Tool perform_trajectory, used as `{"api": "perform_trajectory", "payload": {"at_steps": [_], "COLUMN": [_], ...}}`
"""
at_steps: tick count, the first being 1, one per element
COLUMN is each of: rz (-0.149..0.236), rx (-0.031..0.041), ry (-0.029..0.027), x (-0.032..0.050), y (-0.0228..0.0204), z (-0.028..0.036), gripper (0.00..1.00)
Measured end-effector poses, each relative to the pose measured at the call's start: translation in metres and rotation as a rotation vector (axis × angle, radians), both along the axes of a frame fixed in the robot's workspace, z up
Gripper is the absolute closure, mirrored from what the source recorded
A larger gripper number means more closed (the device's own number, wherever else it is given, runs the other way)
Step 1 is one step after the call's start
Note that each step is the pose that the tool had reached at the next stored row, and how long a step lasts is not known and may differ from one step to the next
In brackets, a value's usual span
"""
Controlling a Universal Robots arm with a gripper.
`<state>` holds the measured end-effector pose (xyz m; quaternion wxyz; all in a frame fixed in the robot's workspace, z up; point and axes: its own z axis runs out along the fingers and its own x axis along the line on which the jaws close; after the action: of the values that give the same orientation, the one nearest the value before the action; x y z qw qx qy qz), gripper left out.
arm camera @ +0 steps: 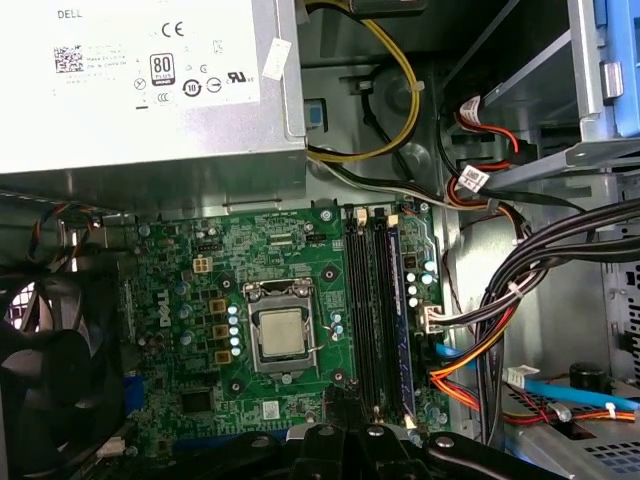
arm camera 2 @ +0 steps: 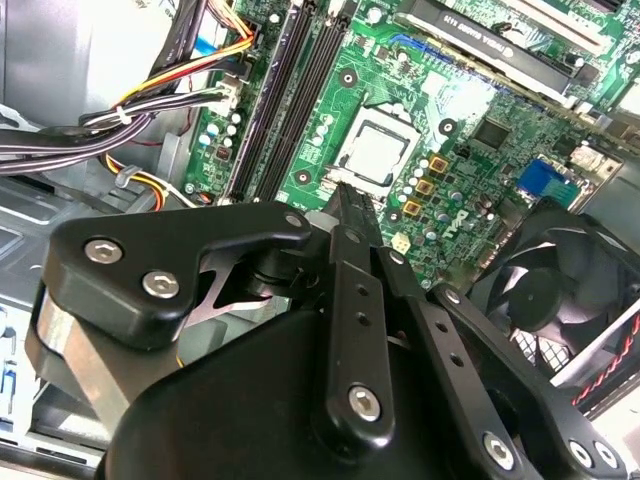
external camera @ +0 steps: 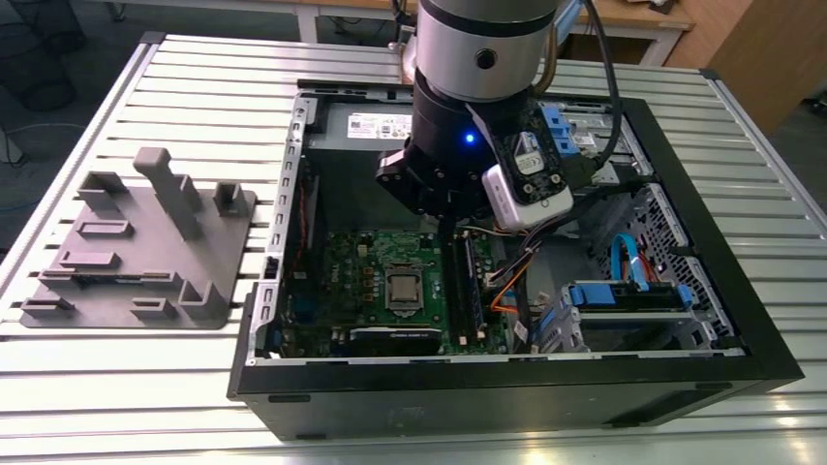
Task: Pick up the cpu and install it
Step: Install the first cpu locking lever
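While the cpu (arm camera: 281,334) sits in its socket (arm camera: 281,337) (free board around), the gripper (arm camera 2: 352,205) hovers above, clenched and empty.

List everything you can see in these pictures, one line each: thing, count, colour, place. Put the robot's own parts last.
cpu: one, silvery-grey, seated in the motherboard socket.
motherboard: one, green, on the floor of the case.
memory sticks: at least two, black, in slots beside the socket.
power supply: one, grey, at the case's end past the motherboard.
fan: one, black, at the board's edge.
cables: a bundle, black, orange, yellow, along the board's side.
case: one, black, open, on the slatted table.
fixture: one, grey, at the exterior view's left of the case.
arm: one, silver and black, above the open case.
pincer: one, black, above the motherboard.
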<state>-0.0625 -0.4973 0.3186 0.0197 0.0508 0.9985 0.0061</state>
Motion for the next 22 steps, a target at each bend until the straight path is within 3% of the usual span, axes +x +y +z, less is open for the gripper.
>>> {"api": "perform_trajectory", "payload": {"at_steps": [6,22], "rz": [0.0,0.0], "rx": [0.0002,0.0002], "ry": [-0.0001,0.0], "x": [0.0,0.0], "y": [0.0024,0.0025], "z": [-0.0012,-0.0029], "gripper": [0.89,0.89]}}
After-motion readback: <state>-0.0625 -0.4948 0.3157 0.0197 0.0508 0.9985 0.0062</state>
